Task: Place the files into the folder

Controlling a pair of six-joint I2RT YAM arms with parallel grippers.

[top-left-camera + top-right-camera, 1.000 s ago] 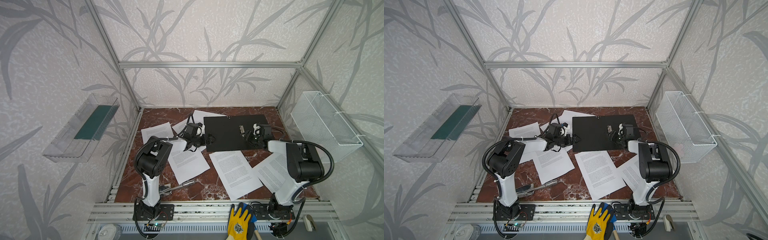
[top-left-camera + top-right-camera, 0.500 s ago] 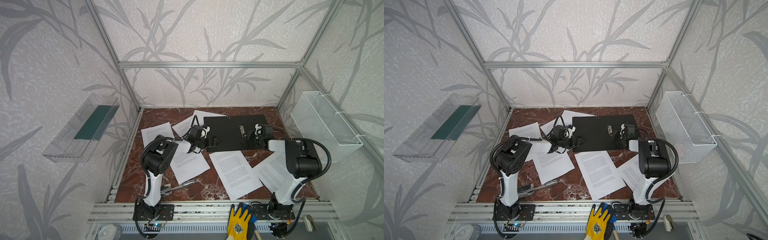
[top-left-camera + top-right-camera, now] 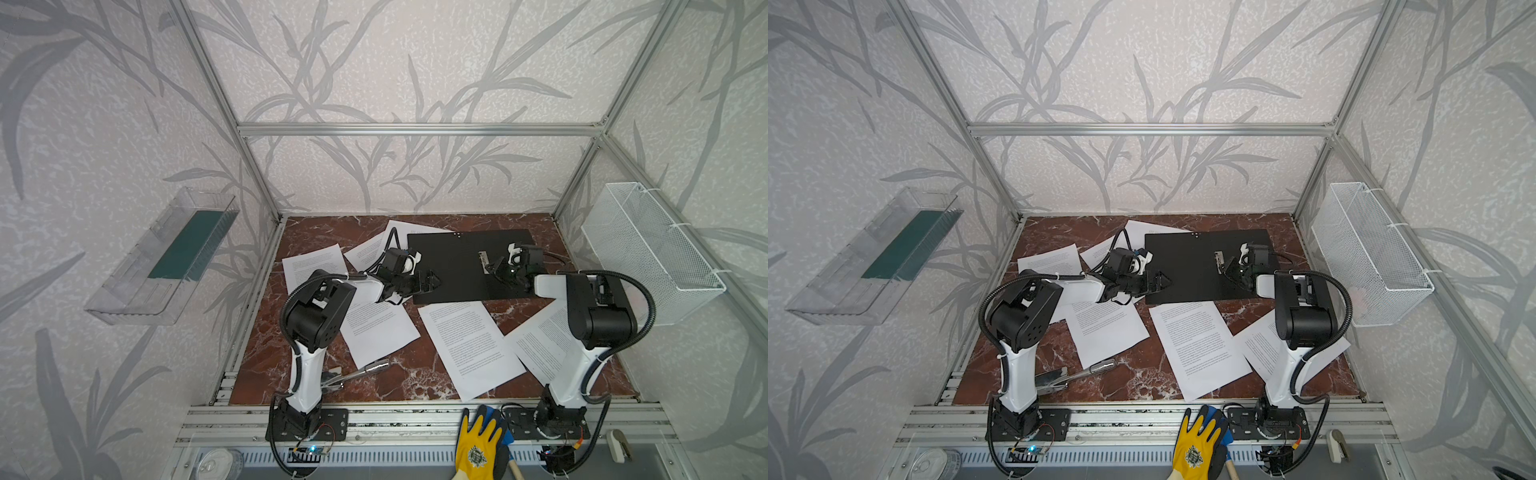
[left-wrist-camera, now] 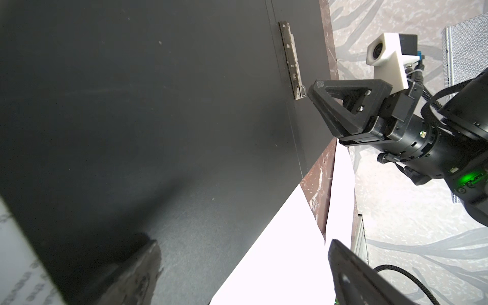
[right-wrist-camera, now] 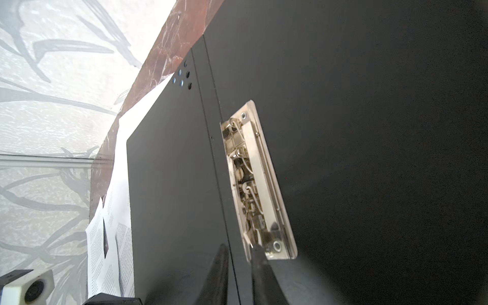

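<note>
In both top views the folder [image 3: 453,257] [image 3: 1183,257] lies open and flat at the back of the desk [image 3: 390,382], black inside up, with its metal clip [image 3: 483,262] right of its middle. The files [image 3: 469,345] are loose white sheets spread on the desk around it. One lies in front of the folder, one is partly under each arm, one is at the left, and others poke out from beneath the folder's back left corner. The left claw [image 3: 432,282] hangs low over the folder's front left edge, its fingers wide apart and holding nothing. The right claw [image 3: 496,270] reaches in from the right, its tip at the near end of the clip. A wire basket [image 3: 648,249] hangs on the right wall

In the left wrist view the left claw [image 4: 243,244] is spread wide over the folder [image 4: 158,105], with a white file [image 4: 277,250] beyond the folder's edge. Farther on, the right claw [image 4: 314,92] has its tip just at the end of the clip [image 4: 371,60]

In the right wrist view the right claw [image 5: 239,250] has its fingers close together with a narrow gap between them. One fingertip [image 5: 257,253] touches the clip [image 5: 258,182] at its end, and the other rests by the spine fold. Whether it pinches part of the clip I cannot tell. Files [image 5: 116,224] show past the folder's far edge
</note>
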